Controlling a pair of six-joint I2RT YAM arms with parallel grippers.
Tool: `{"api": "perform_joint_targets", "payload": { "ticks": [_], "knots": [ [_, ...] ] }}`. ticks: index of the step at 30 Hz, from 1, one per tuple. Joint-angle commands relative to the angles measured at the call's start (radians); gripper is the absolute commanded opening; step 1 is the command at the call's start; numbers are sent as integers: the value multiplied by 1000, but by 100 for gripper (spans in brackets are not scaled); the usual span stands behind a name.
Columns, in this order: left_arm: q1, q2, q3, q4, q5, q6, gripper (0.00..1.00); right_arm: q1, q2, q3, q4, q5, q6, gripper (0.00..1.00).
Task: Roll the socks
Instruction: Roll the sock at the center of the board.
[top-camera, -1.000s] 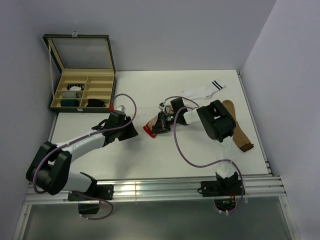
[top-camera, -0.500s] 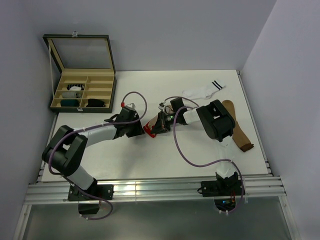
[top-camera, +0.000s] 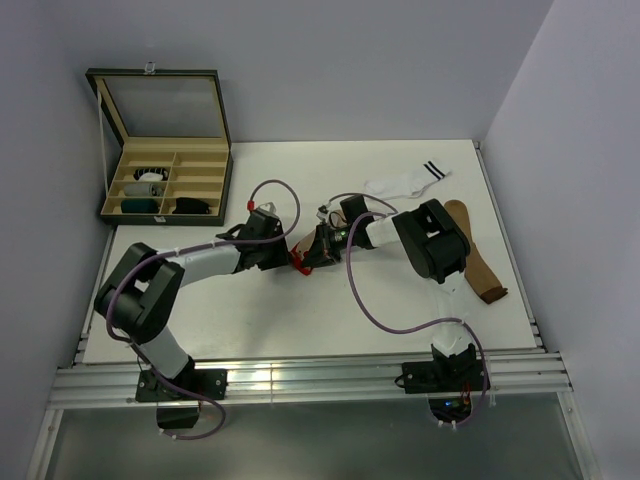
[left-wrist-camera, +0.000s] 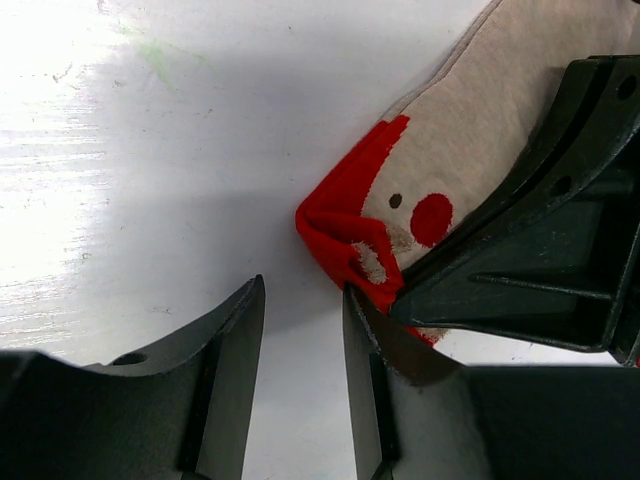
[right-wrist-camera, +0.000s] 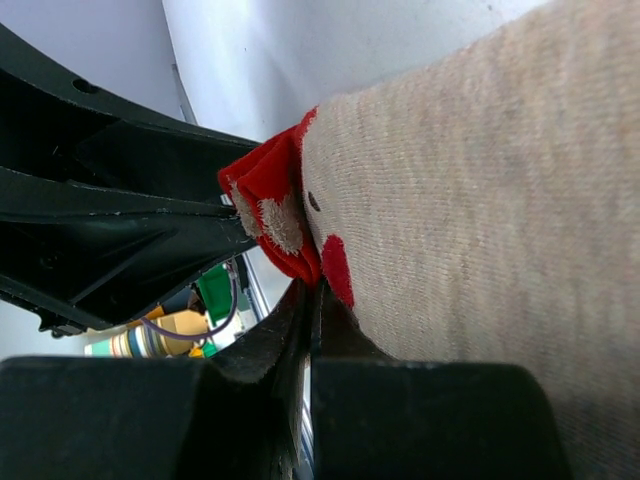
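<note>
A beige sock (left-wrist-camera: 480, 110) with a red cuff (left-wrist-camera: 340, 225) and red dots lies near the table's middle. My right gripper (right-wrist-camera: 312, 290) is shut on the sock's cuff edge (right-wrist-camera: 270, 215), pinching the red fabric. In the top view it sits at the sock's left end (top-camera: 306, 258). My left gripper (left-wrist-camera: 303, 290) stands open just left of the cuff, bare table between its fingers. Its right finger (left-wrist-camera: 365, 380) is close against the red cuff and the right gripper's dark body (left-wrist-camera: 540, 250). From above, the left gripper (top-camera: 284, 254) nearly meets the right one.
A white sock with black stripes (top-camera: 408, 181) lies at the back of the table, and a brown sock (top-camera: 472, 255) lies at the right edge behind the right arm. An open green box (top-camera: 165, 185) with compartments holding rolled socks stands at the back left.
My left arm has edged a little to the right, up to the red cuff, and its jaws have narrowed somewhat. The right gripper has kept its hold and place.
</note>
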Motion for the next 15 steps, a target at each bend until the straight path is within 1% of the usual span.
{"api": "perform_joint_targets", "payload": {
  "ticks": [1,8,15],
  "knots": [
    [-8,20,40,35,-28,7,42,-5,30,25,-42,65,-32,1],
    [-8,48,67,20,-57,13,42,-5,34,45,-77,79,-46,3],
    [-8,89,100,-20,-91,15,42,-5,34,59,-114,97,-67,9]
  ]
}}
